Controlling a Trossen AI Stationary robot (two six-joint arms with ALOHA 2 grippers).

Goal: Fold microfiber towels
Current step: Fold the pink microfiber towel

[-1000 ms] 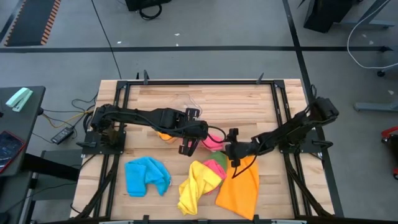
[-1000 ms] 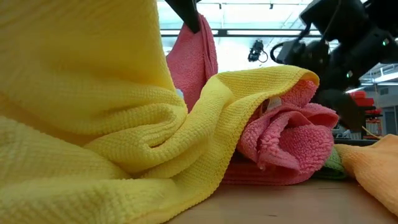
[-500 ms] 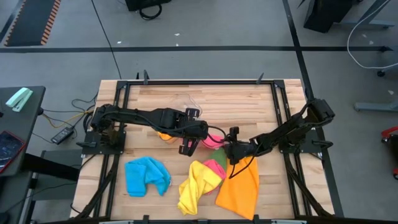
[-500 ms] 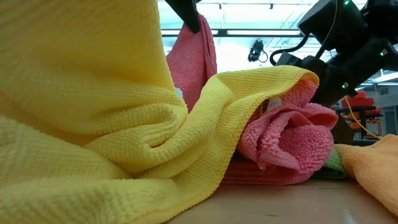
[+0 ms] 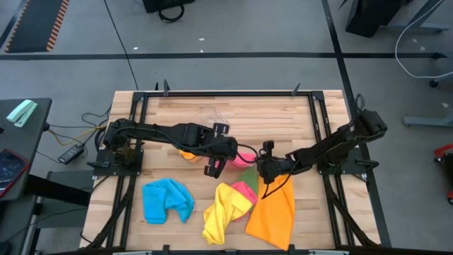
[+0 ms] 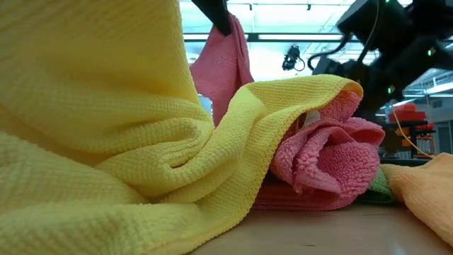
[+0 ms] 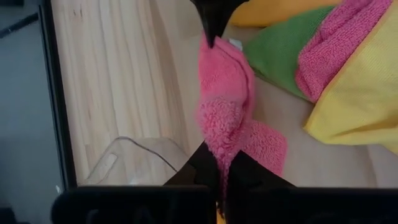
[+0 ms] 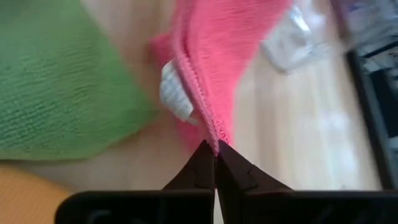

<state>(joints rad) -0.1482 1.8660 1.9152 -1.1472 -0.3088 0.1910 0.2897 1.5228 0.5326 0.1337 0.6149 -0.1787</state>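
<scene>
On the wooden table, the orange towel, yellow towel and blue towel lie crumpled near the front, none folded. At centre, the left gripper and right gripper are each clamped on the pink towel.

A pale wooden tabletop in a black metal frame stands on a grey floor crossed by dark lines. Beside its left edge sits a dark side table. In the low view, bright ceiling lights glow overhead.
</scene>
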